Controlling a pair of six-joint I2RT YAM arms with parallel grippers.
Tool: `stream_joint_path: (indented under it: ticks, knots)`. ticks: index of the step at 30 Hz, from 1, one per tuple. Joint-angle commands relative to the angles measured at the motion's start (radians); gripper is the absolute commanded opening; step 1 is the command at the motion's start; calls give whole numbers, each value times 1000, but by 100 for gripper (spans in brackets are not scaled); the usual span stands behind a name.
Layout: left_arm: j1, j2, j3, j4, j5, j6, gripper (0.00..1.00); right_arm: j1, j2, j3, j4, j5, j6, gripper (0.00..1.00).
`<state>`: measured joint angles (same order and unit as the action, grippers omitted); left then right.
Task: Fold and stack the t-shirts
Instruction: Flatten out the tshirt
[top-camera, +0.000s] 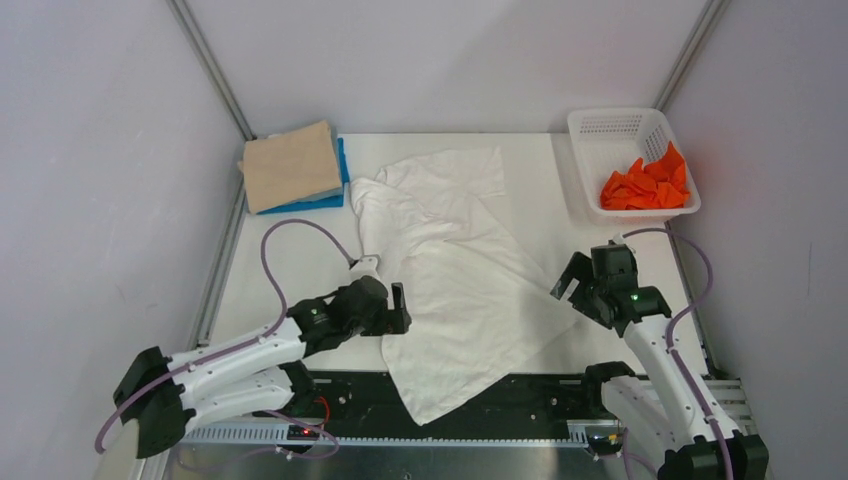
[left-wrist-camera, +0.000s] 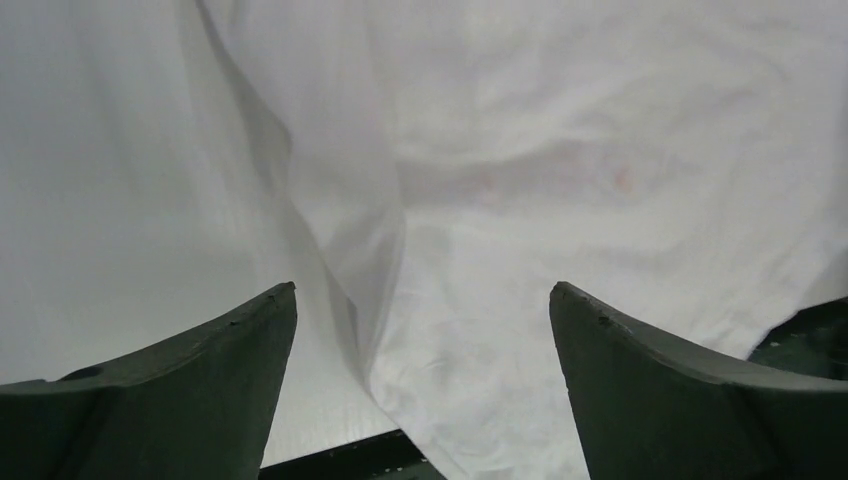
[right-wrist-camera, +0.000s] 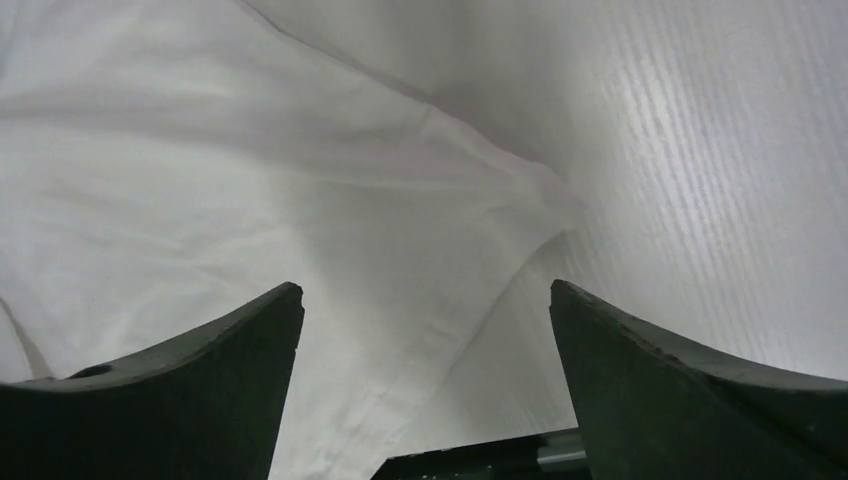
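From above you see the white shirt (top-camera: 460, 280) spread across the surface (top-camera: 290, 270), tan shirt (top-camera: 290, 165) on blue shirt (top-camera: 310, 203) far left, orange shirt (top-camera: 648, 185) in the basket (top-camera: 610, 115). Left wrist: your left end effector (left-wrist-camera: 423, 290) is open over white cloth. Right wrist: your right end effector (right-wrist-camera: 426, 288) is open too.

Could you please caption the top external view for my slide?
Left gripper and right gripper, both open, flank the spread white t-shirt; beige t-shirt lies on blue t-shirt, orange t-shirt in basket.

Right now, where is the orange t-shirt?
In the top view, the orange t-shirt lies crumpled inside the white basket at the far right corner of the table, to the right of the spread white t-shirt.
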<state>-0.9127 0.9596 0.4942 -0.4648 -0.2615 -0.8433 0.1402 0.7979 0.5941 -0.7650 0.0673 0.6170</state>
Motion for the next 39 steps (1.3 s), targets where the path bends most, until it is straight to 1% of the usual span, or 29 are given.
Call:
stream_joint_path:
  ticks: [1, 2, 4, 5, 6, 7, 8, 9, 10, 11, 12, 13, 14, 15, 16, 17, 18, 19, 20, 21, 22, 25, 28, 32, 35, 39]
  knots:
    - [-17, -85, 92, 45, -61, 10, 100, 50, -41, 78, -33, 140, 41, 99]
    - [-17, -88, 124, 45, -103, 18, 100, 69, -55, 102, -48, 180, 46, 99]
    - [-14, -74, 182, 47, -173, 44, 100, 142, -76, 121, -52, 211, 68, 99]
    - [-5, -41, 205, 47, -204, 66, 100, 202, -80, 123, -47, 208, 75, 99]
    - [3, -18, 262, 49, -210, 83, 100, 237, -81, 122, -29, 195, 93, 100]
    - [23, 40, 323, 52, -210, 123, 100, 307, -77, 115, -15, 183, 101, 99]
    - [33, 77, 354, 54, -208, 142, 100, 345, -62, 108, 20, 153, 108, 99]
    - [58, 151, 424, 56, -186, 184, 100, 413, -38, 95, 38, 142, 117, 100]
    - [71, 196, 458, 56, -166, 207, 100, 447, -24, 87, 70, 129, 141, 100]
    - [95, 284, 530, 56, -131, 256, 100, 505, 7, 72, 88, 115, 148, 99]
    - [101, 371, 568, 57, -119, 280, 100, 525, 23, 65, 121, 110, 152, 100]
    - [107, 418, 638, 57, -100, 337, 100, 554, 55, 55, 132, 107, 156, 99]
    - [109, 505, 674, 56, -88, 367, 100, 562, 70, 53, 141, 111, 171, 99]
    - [109, 547, 743, 57, -53, 428, 100, 566, 99, 48, 142, 118, 177, 99]
    - [110, 626, 775, 54, -29, 464, 100, 567, 110, 44, 147, 123, 189, 99]
    - [110, 683, 834, 54, 16, 532, 100, 565, 129, 34, 154, 130, 194, 99]
    - [109, 737, 860, 53, 27, 561, 100, 561, 136, 28, 160, 129, 202, 99]
    - [110, 764, 917, 49, 27, 605, 100, 558, 146, 9, 179, 120, 207, 100]
    - [112, 826, 943, 37, 16, 641, 100, 553, 150, -1, 191, 109, 207, 100]
    - [113, 854, 996, 23, 7, 655, 100, 550, 154, -24, 219, 86, 206, 100]
    - [113, 913, 1023, 17, -11, 681, 100, 546, 154, -35, 231, 74, 206, 99]
    - [117, 1034, 1165, -51, -61, 701, 100, 533, 151, -85, 277, 30, 208, 99]
    - [118, 1163, 1263, -89, -161, 706, 100, 521, 141, -120, 293, 14, 208, 99]
    - [142, 1275, 1397, -134, -175, 688, 100, 514, 135, -149, 325, -8, 209, 100]
    - [163, 1328, 1430, -149, -143, 670, 98, 508, 132, -165, 333, -14, 208, 99]
    - [176, 1345, 1435, -151, -133, 670, 91, 479, 124, -182, 332, -16, 204, 99]
